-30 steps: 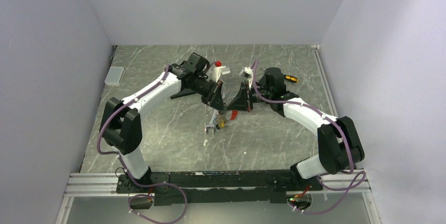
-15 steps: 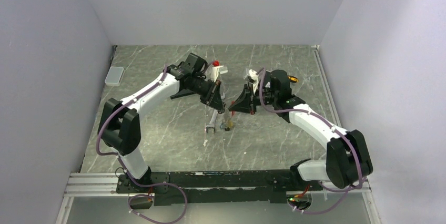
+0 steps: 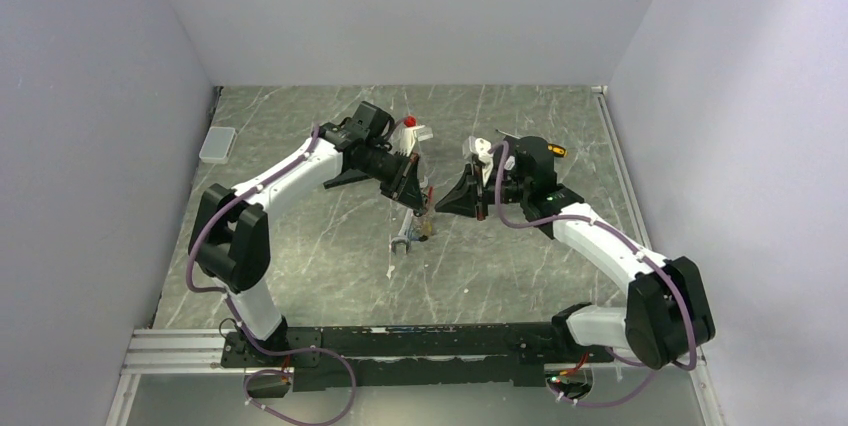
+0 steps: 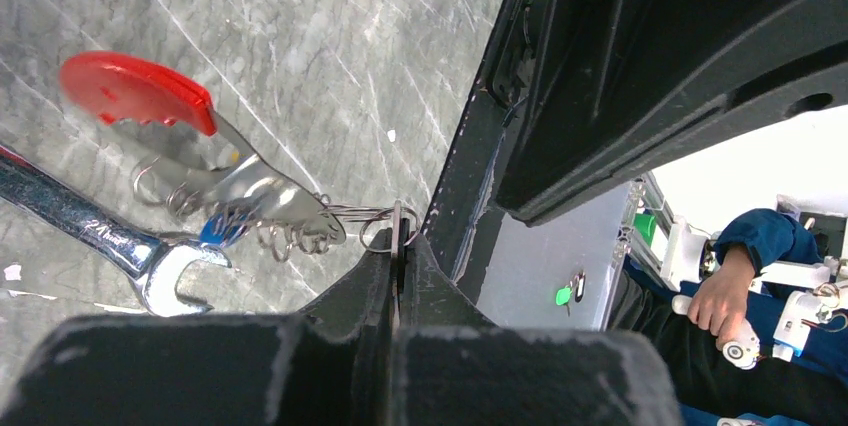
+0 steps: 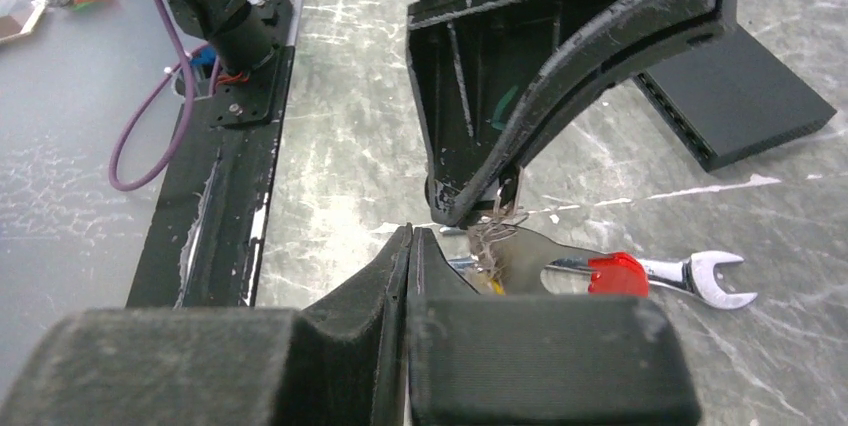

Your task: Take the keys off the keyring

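My left gripper (image 4: 398, 238) is shut on the thin metal ring (image 4: 383, 218) of the keyring. Its grey curved body (image 4: 262, 194) and red end (image 4: 138, 92) hang out from that ring, well above the table. A blue-headed key (image 4: 224, 230) and several small wire loops dangle under the grey body. From above, the left gripper (image 3: 421, 204) holds the keyring (image 3: 425, 220) over the wrench. My right gripper (image 5: 411, 238) is shut with nothing between its fingers. It stands a short way right of the keyring (image 5: 545, 258), apart from it (image 3: 441, 208).
A long silver wrench (image 3: 404, 237) lies under the keyring, its open end (image 5: 718, 282) pointing to the front. A pale flat block (image 3: 217, 144) lies at the far left. At the back are a red-capped white item (image 3: 416, 129) and an orange-black tool (image 3: 553, 150).
The right gripper has stayed beside the keyring, still shut. The left gripper keeps its hold on the ring; the keyring and keys shifted slightly.
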Motion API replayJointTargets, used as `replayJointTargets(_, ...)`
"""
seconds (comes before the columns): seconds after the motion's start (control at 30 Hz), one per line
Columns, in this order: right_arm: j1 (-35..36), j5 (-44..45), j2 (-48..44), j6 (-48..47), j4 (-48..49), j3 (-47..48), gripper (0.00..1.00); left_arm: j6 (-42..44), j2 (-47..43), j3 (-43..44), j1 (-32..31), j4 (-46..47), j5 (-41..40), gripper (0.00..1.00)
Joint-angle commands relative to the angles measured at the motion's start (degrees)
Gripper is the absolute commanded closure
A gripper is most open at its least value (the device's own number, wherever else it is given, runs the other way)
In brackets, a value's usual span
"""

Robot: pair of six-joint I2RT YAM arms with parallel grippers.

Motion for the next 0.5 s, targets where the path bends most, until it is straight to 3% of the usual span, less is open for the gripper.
replayJointTargets(0.0, 0.2, 2.3, 1.6, 2.1, 0.4, 1.5, 0.92, 0.6, -1.9, 0.9, -0.3, 1.1, 1.4, 1.0)
replayJointTargets(0.13, 0.2, 2.1, 4.4, 6.4, 1.0, 2.5, 0.8, 0.6, -2.1, 0.8, -0.3, 1.2, 1.6, 1.0)
replayJointTargets(0.47, 0.2, 0.5, 6.4, 15.4, 7.6, 1.5, 0.62, 0.8, -2.1, 0.9, -0.3, 1.2, 2.4, 1.0)
